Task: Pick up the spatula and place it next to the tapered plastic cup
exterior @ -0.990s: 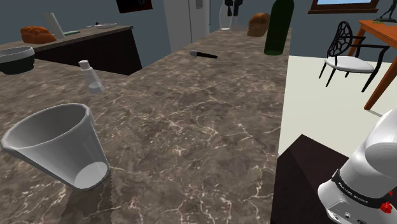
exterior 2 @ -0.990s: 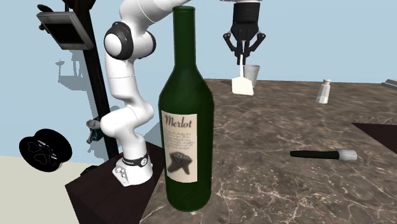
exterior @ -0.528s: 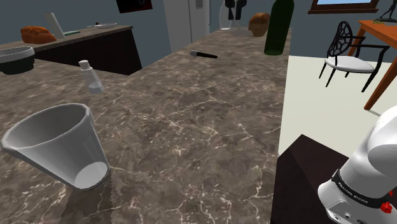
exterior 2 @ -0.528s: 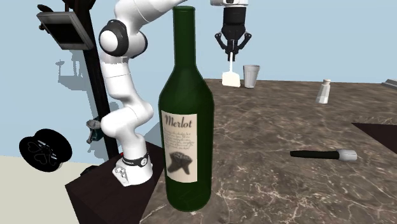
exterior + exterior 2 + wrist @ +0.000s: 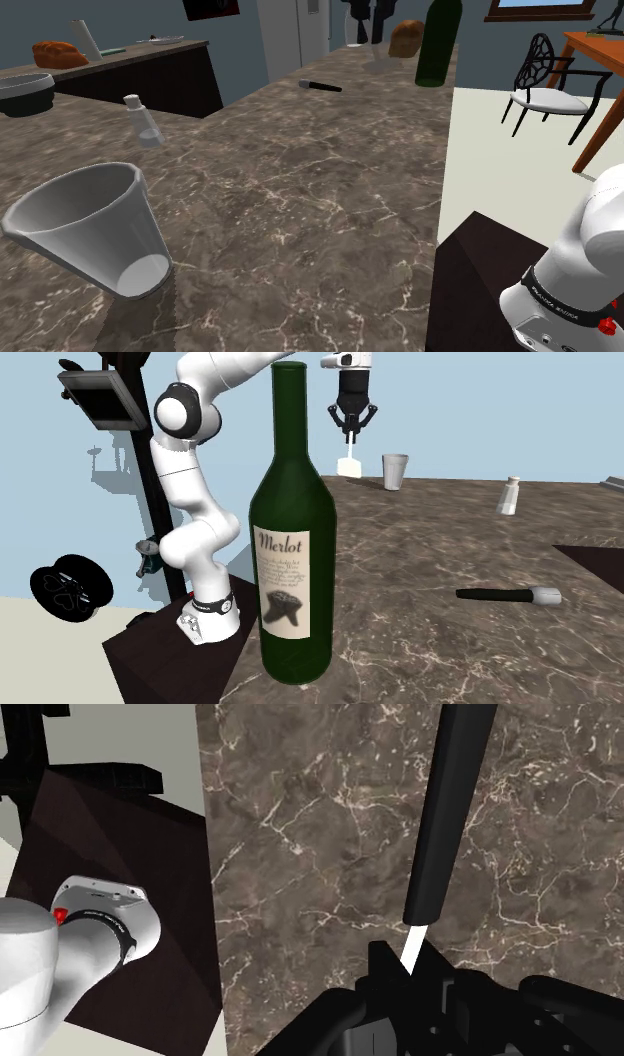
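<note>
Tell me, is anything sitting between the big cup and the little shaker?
Nothing. In the shoulder view, bare marble counter runs from the cup to the shaker.

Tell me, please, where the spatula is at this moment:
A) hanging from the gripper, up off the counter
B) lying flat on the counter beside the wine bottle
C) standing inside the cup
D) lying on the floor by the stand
A: in the second exterior view the spatula hangs blade-down from the gripper, which is shut on its thin handle, above the counter and apart from the cup.
</note>
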Robot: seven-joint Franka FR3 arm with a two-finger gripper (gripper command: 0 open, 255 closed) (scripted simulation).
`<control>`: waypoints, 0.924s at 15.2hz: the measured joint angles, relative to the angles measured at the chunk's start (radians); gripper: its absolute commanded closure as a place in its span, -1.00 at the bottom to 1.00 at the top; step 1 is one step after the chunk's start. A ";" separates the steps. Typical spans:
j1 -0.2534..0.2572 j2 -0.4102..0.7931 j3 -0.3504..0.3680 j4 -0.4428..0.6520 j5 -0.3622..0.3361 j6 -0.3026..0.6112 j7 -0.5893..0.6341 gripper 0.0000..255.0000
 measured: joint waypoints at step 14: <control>0.096 0.047 0.288 0.081 0.025 0.021 0.395 1.00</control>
